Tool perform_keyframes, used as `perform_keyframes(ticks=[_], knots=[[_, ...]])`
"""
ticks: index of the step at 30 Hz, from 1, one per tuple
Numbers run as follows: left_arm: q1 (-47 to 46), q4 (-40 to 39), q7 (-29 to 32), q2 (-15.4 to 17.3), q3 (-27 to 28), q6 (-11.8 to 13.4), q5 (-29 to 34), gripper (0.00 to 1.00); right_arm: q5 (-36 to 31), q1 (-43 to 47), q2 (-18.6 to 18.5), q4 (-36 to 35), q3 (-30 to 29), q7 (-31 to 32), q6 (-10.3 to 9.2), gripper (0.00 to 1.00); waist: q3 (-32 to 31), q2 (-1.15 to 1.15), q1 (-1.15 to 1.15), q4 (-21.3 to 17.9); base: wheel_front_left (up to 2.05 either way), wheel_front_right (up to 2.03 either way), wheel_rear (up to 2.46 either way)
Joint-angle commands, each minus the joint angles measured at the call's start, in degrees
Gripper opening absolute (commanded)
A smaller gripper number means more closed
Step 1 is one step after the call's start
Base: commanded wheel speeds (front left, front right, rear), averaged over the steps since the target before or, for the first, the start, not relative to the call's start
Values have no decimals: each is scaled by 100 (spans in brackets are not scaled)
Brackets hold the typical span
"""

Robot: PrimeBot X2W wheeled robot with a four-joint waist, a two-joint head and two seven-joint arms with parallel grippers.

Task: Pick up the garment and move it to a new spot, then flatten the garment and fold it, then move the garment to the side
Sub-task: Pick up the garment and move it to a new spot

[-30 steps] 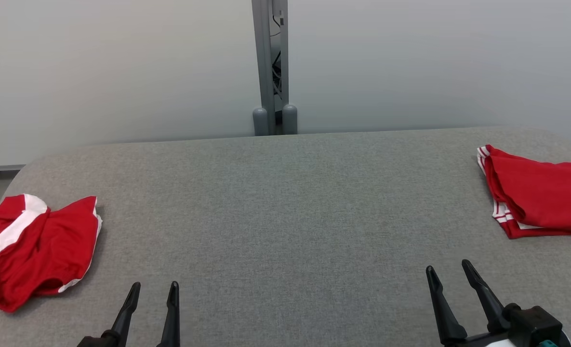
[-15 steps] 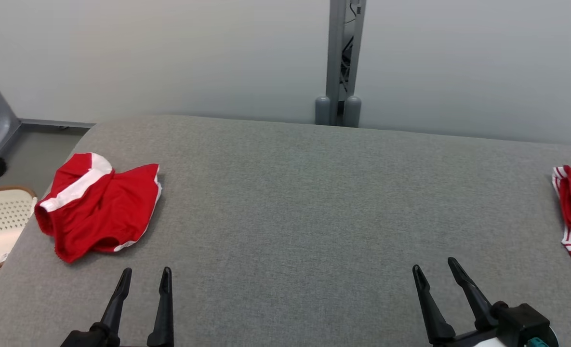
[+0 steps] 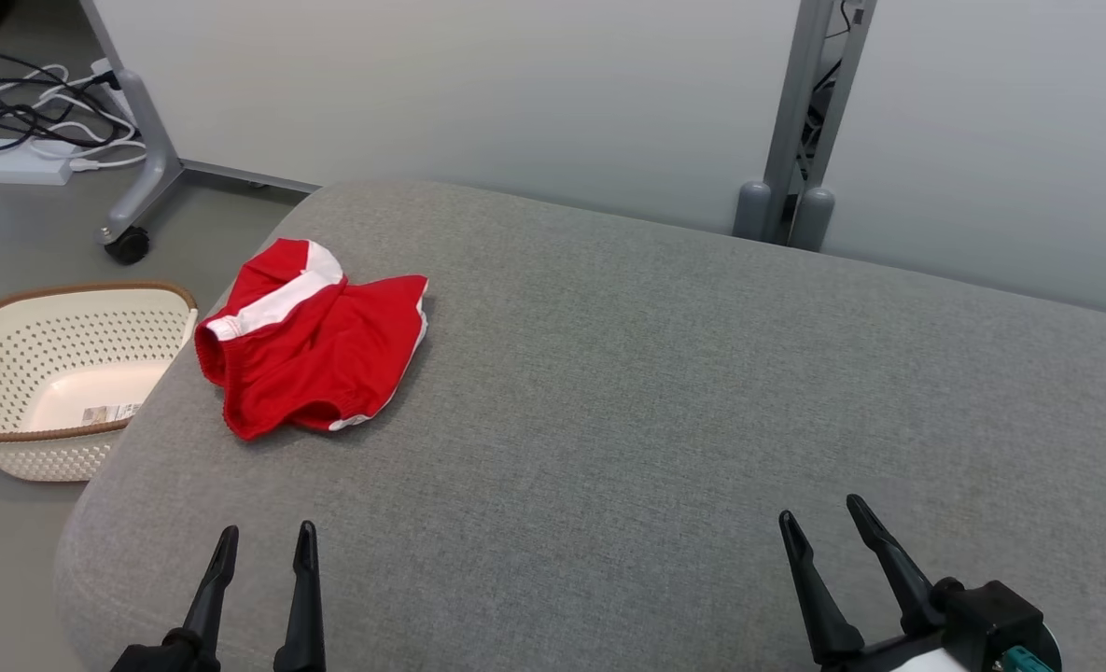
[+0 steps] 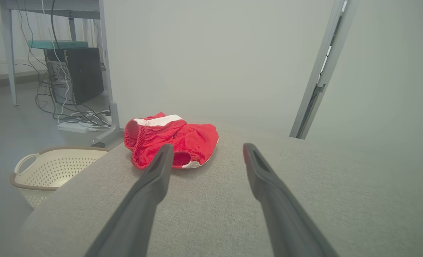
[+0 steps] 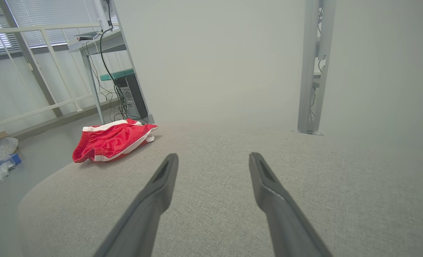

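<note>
Far left, a cream perforated plastic basket with a brown rim [image 3: 77, 287] stands on the grey floor [image 3: 11, 233], just beside the rounded end of the broad grey fabric-covered surface [image 3: 655, 373]. The crumpled red cloth garment with white trim [image 3: 315, 345] lies on the left part of that surface, near its edge and the basket. Closer to the camera, the left tool [image 3: 267, 528] hovers over the surface's front, its two long dark fingers [image 3: 302, 588] spread apart and holding nothing. Farther right, the right tool [image 3: 819, 508] stands just as wide and just as empty, well apart from the garment. A grey metal post [image 3: 800, 112] rises behind the surface at upper right.

The first pick-up appears not yet begun. The left tool is the nearer and seems the natural one to reach forward. A sound grasp would likely come down where the cloth is bunched thickest, pinching through several layers so the whole piece lifts, not just one flap. With the edge so close, lifting clear before carrying toward the open middle should keep the cloth from sliding over the side. It would also leave both tools room to flatten and fold.
</note>
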Motion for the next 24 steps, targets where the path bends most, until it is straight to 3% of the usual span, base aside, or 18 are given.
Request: perform_keyframes(ticks=[1, 14, 24], knots=[[1, -10, -24, 23, 6, 60, -34, 100, 32, -22, -37, 17, 10, -28, -2, 100, -5, 0, 0, 160, 0, 0, 0], [-46, -12, -24, 23, -110, 147, -158, 100, -26, -61, -37, 78, 43, -28, -2, 100, 23, 0, 0, 533, 0, 0, 0], [-558, 164, -24, 22, -103, 108, -300, 100, -274, -275, -37, 107, 72, -28, -2, 100, 518, 0, 0, 489, 0, 0, 0]])
